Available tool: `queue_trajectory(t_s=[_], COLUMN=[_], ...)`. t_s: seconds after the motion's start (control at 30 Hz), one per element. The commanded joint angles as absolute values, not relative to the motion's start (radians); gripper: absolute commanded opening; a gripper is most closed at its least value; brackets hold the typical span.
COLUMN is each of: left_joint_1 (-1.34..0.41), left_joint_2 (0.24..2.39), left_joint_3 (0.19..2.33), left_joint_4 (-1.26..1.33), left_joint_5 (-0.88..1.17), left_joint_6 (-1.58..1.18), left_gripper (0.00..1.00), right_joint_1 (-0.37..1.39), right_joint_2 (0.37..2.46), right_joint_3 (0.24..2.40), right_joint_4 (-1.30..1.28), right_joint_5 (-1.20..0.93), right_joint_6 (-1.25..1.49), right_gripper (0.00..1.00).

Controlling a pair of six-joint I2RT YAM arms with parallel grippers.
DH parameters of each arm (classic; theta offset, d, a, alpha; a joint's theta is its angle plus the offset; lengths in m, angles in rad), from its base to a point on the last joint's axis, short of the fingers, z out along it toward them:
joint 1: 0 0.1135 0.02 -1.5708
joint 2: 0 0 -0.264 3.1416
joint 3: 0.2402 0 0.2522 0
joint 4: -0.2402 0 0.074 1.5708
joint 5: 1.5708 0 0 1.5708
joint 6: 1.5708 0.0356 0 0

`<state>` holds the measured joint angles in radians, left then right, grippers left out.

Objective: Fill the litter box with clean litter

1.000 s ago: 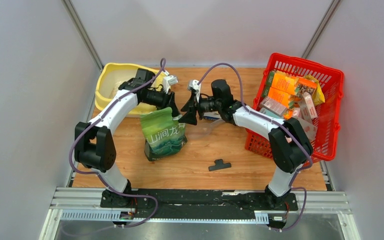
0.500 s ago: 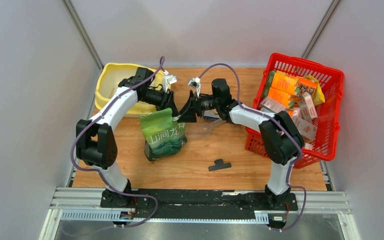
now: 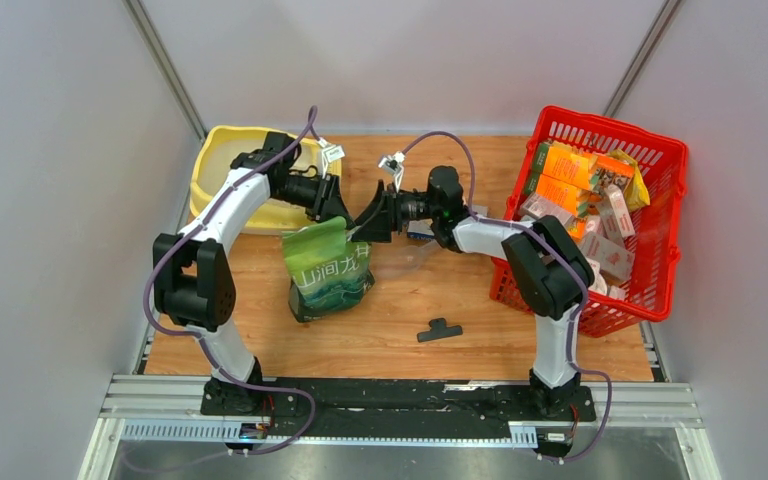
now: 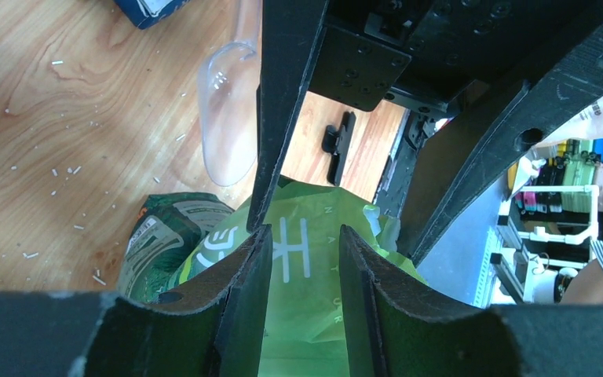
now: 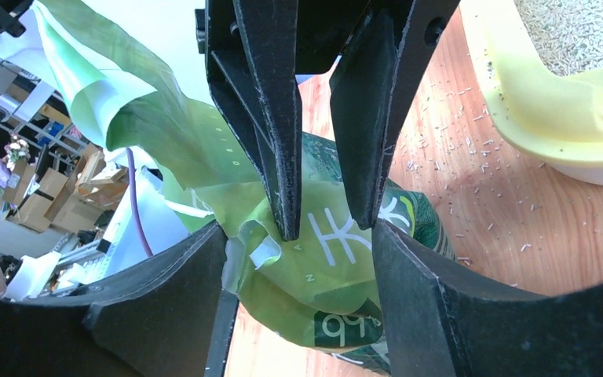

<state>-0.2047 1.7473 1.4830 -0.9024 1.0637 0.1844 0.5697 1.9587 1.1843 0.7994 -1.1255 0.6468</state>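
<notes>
The left tool has its jaws parted astride the top edge of the green litter pouch. The right tool, jaws wider apart, faces it tip to tip. Both arms arch inward and meet at frame centre. The pouch stands on the desk, its long axis roughly upright and its top toward the tools, just below the yellow litter box at upper left.

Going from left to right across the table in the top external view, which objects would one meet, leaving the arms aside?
litter box → green litter pouch → small black clip → red basket of cartons
</notes>
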Motion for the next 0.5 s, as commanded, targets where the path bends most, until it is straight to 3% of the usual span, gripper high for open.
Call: queue_trajectory(t_s=[0.0, 0.2, 0.47], left_joint_1=[-0.201, -0.196, -0.190], left_joint_2=[1.761, 1.798, 1.815], left_joint_3=[1.537, 1.580, 1.601], left_joint_4=[-0.900, -0.948, -0.942], left_joint_5=[1.077, 1.095, 1.100], left_joint_6=[0.202, 0.224, 0.210], left_gripper=[0.45, 0.45, 0.45], right_joint_1=[0.601, 0.606, 0.630], right_joint_2=[2.005, 2.121, 2.109], right_joint_3=[1.198, 1.247, 1.238], right_joint_4=[1.087, 1.501, 1.502], right_joint_5=[-1.198, -1.200, -1.200], right_joint_6=[0.810, 1.161, 1.112], right_gripper=[0.70, 0.73, 0.69])
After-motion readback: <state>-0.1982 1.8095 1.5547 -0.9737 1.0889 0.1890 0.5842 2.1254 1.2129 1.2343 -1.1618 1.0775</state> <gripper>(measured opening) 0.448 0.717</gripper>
